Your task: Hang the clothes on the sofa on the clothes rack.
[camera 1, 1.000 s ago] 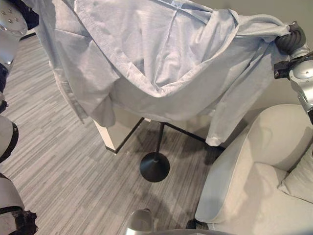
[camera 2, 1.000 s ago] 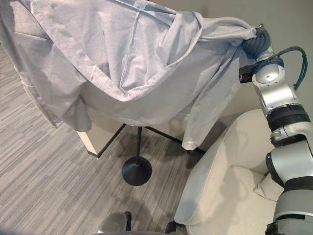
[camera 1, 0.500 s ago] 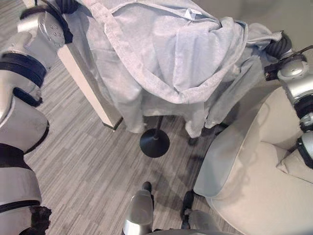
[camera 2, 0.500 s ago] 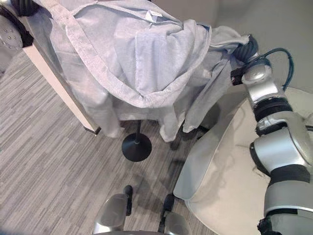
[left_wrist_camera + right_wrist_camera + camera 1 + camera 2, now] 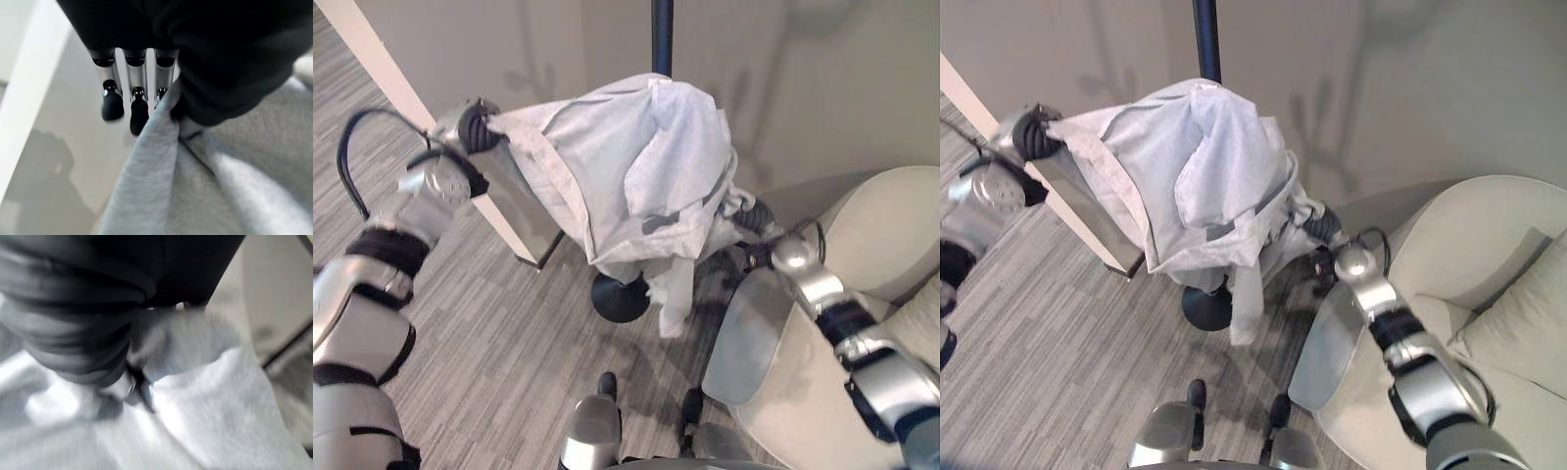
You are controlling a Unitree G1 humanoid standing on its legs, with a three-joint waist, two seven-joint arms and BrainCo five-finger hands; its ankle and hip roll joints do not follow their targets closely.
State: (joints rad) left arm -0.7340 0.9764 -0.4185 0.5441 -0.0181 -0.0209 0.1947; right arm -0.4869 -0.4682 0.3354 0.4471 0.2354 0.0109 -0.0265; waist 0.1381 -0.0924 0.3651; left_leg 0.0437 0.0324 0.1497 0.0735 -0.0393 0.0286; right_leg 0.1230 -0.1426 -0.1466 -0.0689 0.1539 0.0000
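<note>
Beside the sofa (image 5: 862,323), garment (image 5: 636,176) draped over rack pole (image 5: 662,34), both robot hands (image 5: 475,127) (image 5: 754,217) clamped on it.

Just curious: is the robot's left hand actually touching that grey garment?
Touching. In the left wrist view, the left hand has the grey garment's edge pinched between thumb and fingers.

You have a pale grey garment (image 5: 636,166) on a black rack (image 5: 661,34) with a black round base (image 5: 617,299). Your sofa (image 5: 1489,264) is plain cream, the floor (image 5: 489,343) striped in grey, and the wall (image 5: 1410,88) plain beige
</note>
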